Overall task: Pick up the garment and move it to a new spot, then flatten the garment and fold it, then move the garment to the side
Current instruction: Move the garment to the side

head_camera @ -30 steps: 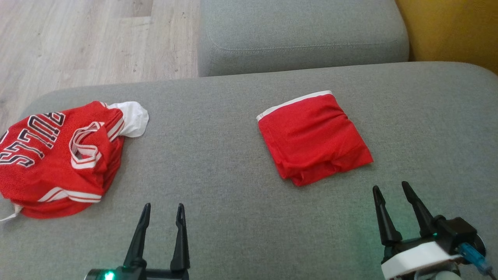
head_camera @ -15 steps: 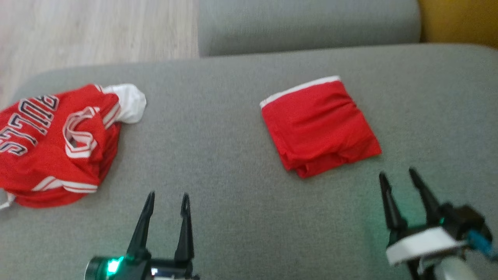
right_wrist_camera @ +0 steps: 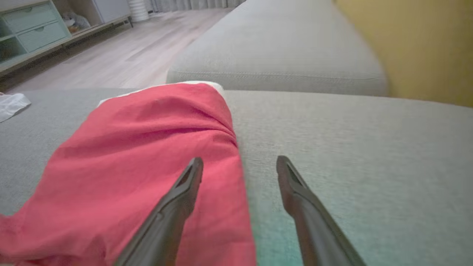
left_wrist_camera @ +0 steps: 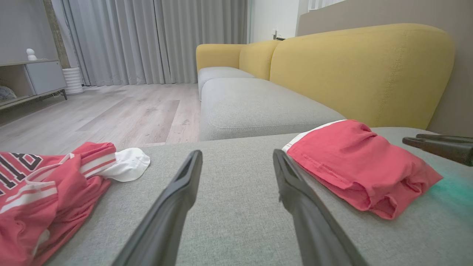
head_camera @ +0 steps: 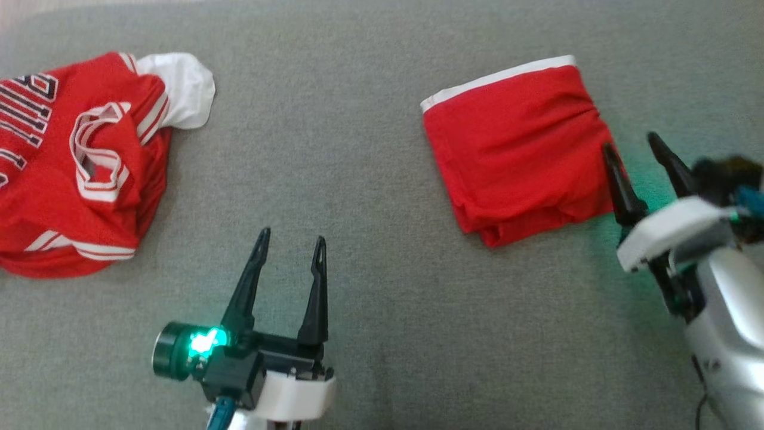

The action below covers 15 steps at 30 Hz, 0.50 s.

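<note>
A folded red garment (head_camera: 516, 149), with a white band along its far edge, is lying on the gray sofa cushion (head_camera: 358, 155), toward the robot's right. The right gripper (head_camera: 630, 141), blurred in the head view, is hanging at the garment's right edge, fingers spread with nothing between them. Its inner finger (right_wrist_camera: 173, 207) is overlapping the red cloth, and contact is hard to judge. The left gripper (head_camera: 292, 235) is hovering over bare cushion, fingers likewise apart and empty. At far left a crumpled red-and-white jersey (head_camera: 77, 167) is running off the frame, its dark lettering cut short.
</note>
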{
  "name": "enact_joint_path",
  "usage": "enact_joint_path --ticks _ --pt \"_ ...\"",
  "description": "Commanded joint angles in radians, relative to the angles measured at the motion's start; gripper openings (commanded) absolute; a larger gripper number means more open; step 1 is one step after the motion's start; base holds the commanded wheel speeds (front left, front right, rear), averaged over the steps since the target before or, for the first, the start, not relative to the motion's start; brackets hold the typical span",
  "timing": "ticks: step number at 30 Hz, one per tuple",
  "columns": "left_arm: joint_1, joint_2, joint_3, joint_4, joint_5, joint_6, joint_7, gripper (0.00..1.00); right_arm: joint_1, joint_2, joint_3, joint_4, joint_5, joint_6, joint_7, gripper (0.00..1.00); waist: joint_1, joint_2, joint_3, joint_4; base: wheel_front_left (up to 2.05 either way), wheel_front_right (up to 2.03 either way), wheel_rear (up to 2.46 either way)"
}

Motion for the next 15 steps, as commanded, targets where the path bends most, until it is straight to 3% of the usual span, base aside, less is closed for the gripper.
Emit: enact_joint_path --ticks 1,6,7,8,9,15 --pt "-0.033 -0.001 0.018 -0.025 0.005 0.011 -0.005 1.00 -0.038 -0.027 0.051 -0.005 0.045 -0.001 0.037 1.00 -0.0004 0.0000 0.017 0.011 0.00 0.00 0.00" --pt "-0.055 -0.001 0.000 -0.018 -0.002 0.018 -0.005 1.00 -0.123 -0.063 0.149 0.076 0.191 -0.001 0.138 1.00 -0.0004 0.0000 0.029 0.019 0.00 0.00 0.00" --pt "-0.059 -0.001 -0.004 -0.017 -0.004 0.019 -0.005 1.00 -0.134 -0.067 0.167 0.092 0.219 -0.001 0.153 0.93 -0.0004 0.0000 0.030 0.021 0.00 0.00 0.00" --pt "-0.061 -0.001 -0.007 -0.015 -0.006 0.020 -0.005 1.00 -0.142 -0.070 0.185 0.105 0.248 -0.001 0.167 0.42 -0.0004 0.0000 0.030 0.022 0.00 0.00 0.00" --pt "-0.063 -0.001 -0.009 -0.014 -0.007 0.020 -0.005 1.00 -0.148 -0.071 0.202 0.115 0.281 -0.001 0.181 0.00 -0.0004 0.0000 0.029 0.022 0.00 0.00 0.00" --pt "-0.067 -0.001 -0.005 -0.017 -0.009 0.031 -0.005 1.00 -0.177 -0.107 0.262 0.114 0.399 -0.001 0.154 0.00 -0.0004 0.0000 0.033 0.003 0.00 0.00 0.00"
